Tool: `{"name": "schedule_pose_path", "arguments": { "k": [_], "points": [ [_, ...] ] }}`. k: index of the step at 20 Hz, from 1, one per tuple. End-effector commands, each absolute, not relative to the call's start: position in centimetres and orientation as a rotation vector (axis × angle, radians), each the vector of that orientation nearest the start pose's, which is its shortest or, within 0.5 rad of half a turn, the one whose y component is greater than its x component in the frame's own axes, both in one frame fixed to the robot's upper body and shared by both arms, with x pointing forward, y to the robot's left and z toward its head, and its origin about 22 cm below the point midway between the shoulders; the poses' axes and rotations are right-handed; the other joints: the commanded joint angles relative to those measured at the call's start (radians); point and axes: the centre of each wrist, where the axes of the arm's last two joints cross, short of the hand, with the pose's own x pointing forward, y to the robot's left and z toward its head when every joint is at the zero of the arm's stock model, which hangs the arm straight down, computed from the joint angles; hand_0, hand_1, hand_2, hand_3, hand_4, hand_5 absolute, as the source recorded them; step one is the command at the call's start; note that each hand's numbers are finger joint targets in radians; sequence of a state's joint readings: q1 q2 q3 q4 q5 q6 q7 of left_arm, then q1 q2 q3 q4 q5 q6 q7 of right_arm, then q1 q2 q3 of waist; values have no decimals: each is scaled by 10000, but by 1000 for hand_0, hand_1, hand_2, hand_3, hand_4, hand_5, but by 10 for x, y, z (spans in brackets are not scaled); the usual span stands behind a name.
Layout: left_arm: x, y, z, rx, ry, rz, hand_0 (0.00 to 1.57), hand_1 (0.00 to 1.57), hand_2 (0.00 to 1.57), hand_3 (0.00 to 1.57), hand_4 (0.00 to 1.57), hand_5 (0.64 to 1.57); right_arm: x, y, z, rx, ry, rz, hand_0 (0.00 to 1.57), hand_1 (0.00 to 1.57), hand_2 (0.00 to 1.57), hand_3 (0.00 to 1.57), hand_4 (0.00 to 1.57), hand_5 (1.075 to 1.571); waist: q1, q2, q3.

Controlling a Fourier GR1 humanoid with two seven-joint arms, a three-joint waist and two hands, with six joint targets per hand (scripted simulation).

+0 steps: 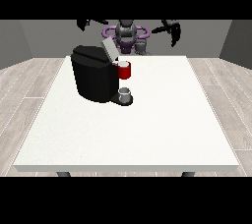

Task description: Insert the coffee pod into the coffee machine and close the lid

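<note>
A black coffee machine (pixel 95 77) stands on the white table (pixel 147 129), left of centre. Its grey lid (pixel 109 50) is tilted up and open. The red brew head (pixel 124 70) juts from its right side, and a small grey cup (pixel 125 93) sits on the drip base below it. I cannot make out a coffee pod. The hand at the view's left (pixel 87 23) hangs raised above and behind the machine. The hand at the view's right (pixel 172 30) is also raised, far from the machine, with its fingers pointing down. Neither hand holds anything.
The robot's torso (pixel 127 35) stands behind the far table edge. The table's front and right stretches show bare white surface. Wooden floor surrounds the table.
</note>
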State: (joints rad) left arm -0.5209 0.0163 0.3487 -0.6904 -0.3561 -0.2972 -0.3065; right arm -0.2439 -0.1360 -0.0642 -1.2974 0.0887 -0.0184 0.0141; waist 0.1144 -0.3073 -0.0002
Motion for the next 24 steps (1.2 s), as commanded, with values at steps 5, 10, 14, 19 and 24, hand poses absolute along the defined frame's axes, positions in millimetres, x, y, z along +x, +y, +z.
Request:
{"name": "schedule_pose_path", "arguments": {
  "k": [5,10,14,19,24],
  "points": [
    [328,243,-54,-1672,-14849,-3320,0,0,0,0,360,1571,328,-278,40,-1829,-15481,909,0,0,0,0,0,1571,510,972,5],
    [332,216,-37,-1845,-15241,-3138,0,0,0,0,383,1571,343,-279,35,-1188,-15096,302,0,0,0,0,83,1571,796,1428,7],
    [331,228,-20,-1835,-15616,-3186,0,0,0,0,356,1571,359,-286,57,-800,-15012,-284,0,0,0,0,97,1571,1059,1769,6],
    [315,224,-13,-1002,-15819,-2892,0,0,0,0,265,1571,362,-249,43,-665,-14882,205,0,0,0,0,56,1571,605,1985,3],
    [315,229,13,-1519,-16449,-3244,0,0,0,0,374,1571,387,-257,72,-949,-15146,336,0,0,0,0,0,1571,1036,2694,4]
  ]
}}
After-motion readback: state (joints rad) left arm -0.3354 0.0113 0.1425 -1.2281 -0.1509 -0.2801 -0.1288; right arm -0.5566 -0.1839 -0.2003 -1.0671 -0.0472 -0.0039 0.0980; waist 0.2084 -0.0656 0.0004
